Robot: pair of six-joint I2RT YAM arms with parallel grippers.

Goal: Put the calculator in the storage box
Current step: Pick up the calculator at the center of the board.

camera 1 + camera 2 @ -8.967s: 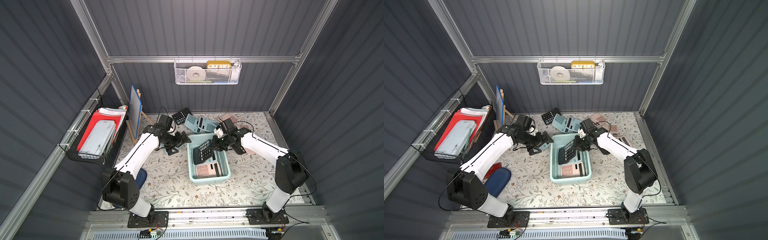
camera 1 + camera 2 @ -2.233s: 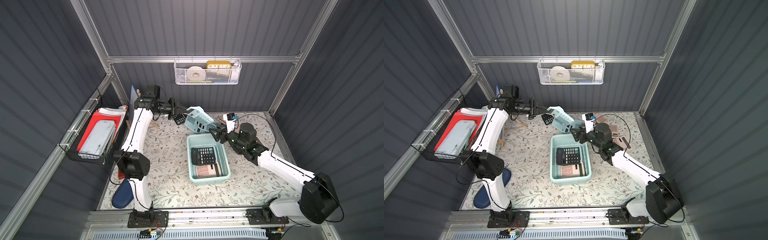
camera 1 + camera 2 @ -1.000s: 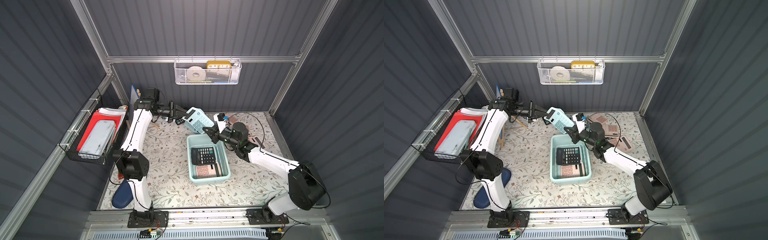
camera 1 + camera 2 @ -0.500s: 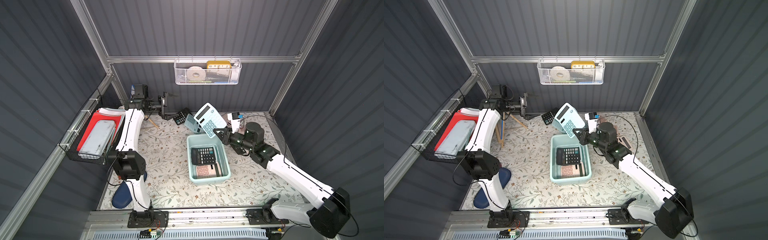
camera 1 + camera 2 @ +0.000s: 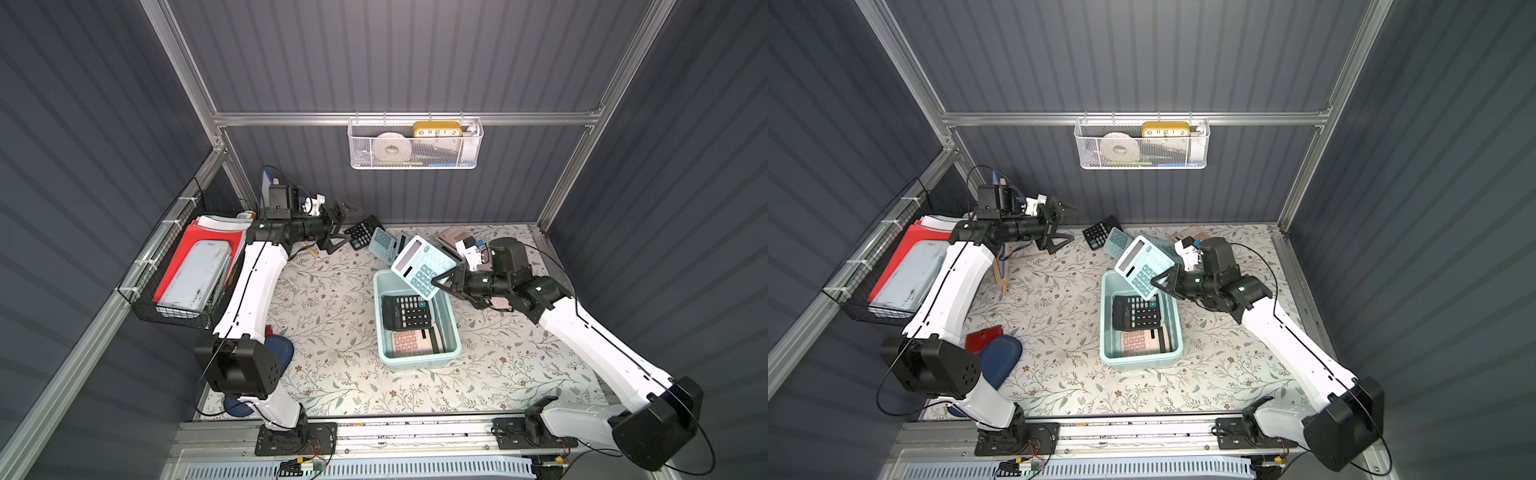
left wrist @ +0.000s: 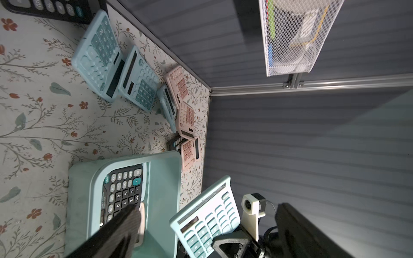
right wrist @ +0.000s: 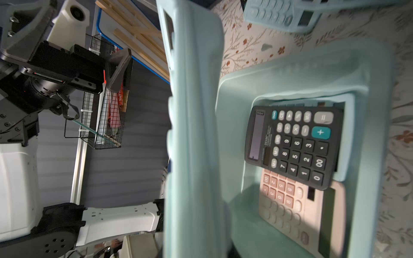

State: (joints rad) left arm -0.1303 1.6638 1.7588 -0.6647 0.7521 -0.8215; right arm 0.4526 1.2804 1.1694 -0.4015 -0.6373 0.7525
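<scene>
**Blue calculator up over the box, floral desk below**

We're inside a booth of dark grey ribbed walls (image 5: 415, 62), with an aluminium rail (image 5: 291, 119) running across the back and more framing up the corners. The desk (image 5: 332, 316) wears a pale floral covering, with leafy sprigs and little red blossoms all over.

Dead centre sits the storage box (image 5: 376, 316), pale mint-blue, and it already has company. A black boxed calculator (image 5: 405, 311) lies partly on top of a pink boxed calculator (image 5: 411, 341).

And there's the calculator (image 5: 422, 266), light blue, up in the air! The right end effector (image 5: 440, 282) is clamped on its lower edge. It holds the calculator tilted, keys facing up, above the far end of the box. It is not in the box yet.

Across the way, the left end effector (image 5: 347, 226) is spread wide with nothing between its fingers. It is raised near the back left corner.

Along the back edge of the desk lie a black spare calculator (image 5: 360, 234), two light blue spares (image 6: 98, 58) side by side, and pink spares (image 6: 178, 84) toward the right corner.

High on the back wall, a white mesh basket (image 5: 415, 164) hangs from the rail, with a yellow clock (image 5: 437, 129) and a tape roll (image 5: 388, 147) inside. On the left wall, a black wire basket (image 5: 174, 316) holds a red folder (image 5: 199, 232) and a grey case (image 5: 195, 270). A dark blue pad (image 5: 998, 353) lies by the left arm's base.
</scene>
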